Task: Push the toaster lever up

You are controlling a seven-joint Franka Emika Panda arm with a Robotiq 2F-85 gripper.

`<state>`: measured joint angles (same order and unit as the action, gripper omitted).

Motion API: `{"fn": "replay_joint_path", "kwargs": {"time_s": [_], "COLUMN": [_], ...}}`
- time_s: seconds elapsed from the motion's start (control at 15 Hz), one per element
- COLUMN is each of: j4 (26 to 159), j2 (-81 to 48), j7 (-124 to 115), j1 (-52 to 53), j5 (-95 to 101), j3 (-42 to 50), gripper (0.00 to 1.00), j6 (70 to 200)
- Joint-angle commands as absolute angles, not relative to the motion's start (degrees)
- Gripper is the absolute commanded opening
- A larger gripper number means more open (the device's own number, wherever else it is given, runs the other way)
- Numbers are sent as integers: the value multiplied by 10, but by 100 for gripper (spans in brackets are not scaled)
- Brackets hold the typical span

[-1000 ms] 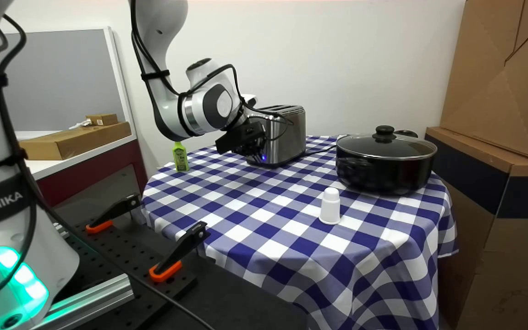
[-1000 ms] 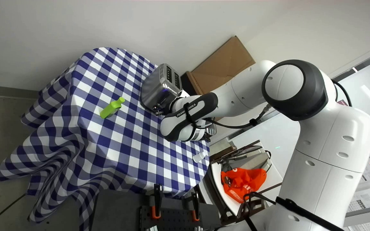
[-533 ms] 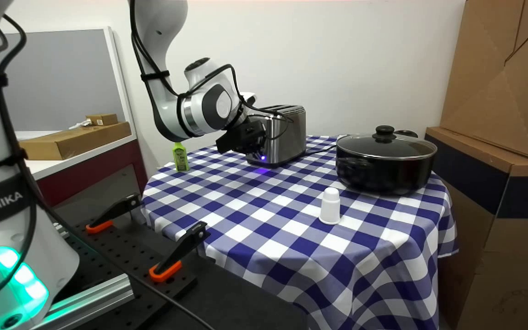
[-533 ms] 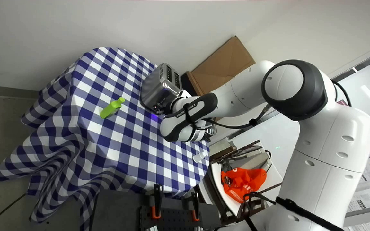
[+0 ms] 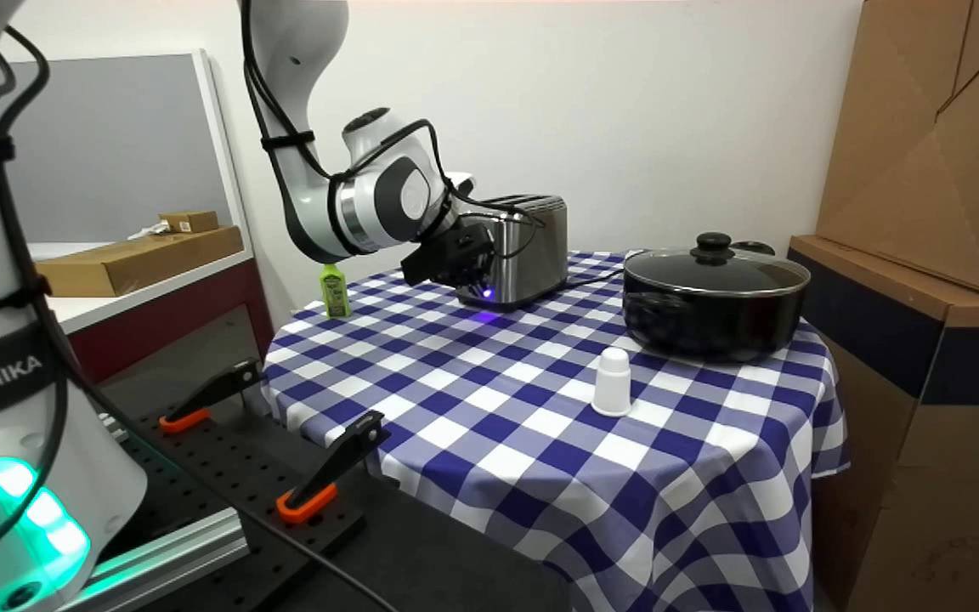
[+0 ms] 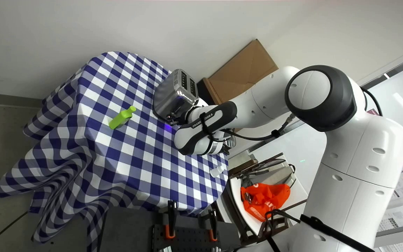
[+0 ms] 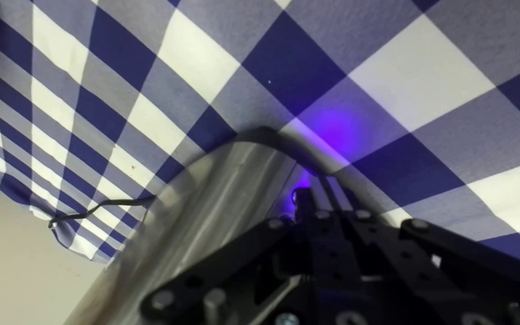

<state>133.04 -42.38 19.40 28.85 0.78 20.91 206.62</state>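
Note:
The silver toaster point(image 5: 536, 255) stands on the checked tablecloth; it also shows in an exterior view point(image 6: 168, 94) and at the lower left of the wrist view point(image 7: 237, 180). My gripper point(image 5: 481, 287) is low at the toaster's end face. In the wrist view the gripper point(image 7: 331, 179) comes in from the bottom, its two pale fingertips point(image 7: 319, 194) together with only a thin dark gap. I see nothing held between them. A blue-violet glow lies on the toaster face beside the fingertips. I cannot make out the lever; the gripper and arm cover that area.
A black lidded pot point(image 5: 715, 297) and a white cup-like item point(image 5: 613, 382) stand on the table. A green bottle point(image 6: 121, 118) stands on the side away from them. A black cord point(image 7: 102, 207) runs from the toaster. Two clamps point(image 5: 332, 467) sit at the near edge.
Since one second ago a blue-violet light spot has appeared on the tablecloth below the gripper. The gripper has shifted only very slightly. The toaster has not visibly moved.

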Motion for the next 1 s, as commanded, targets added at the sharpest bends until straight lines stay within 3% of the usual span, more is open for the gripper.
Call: {"fn": "replay_joint_path", "kwargs": {"time_s": [0.0,0.93], "j4": [1325,1305], "j2": [-424,-439], "j7": [216,206], "j1": [284,297], "j5": [-11,-20], "j3": [203,215], "gripper": [0,0], "j6": [2052,2047]}}
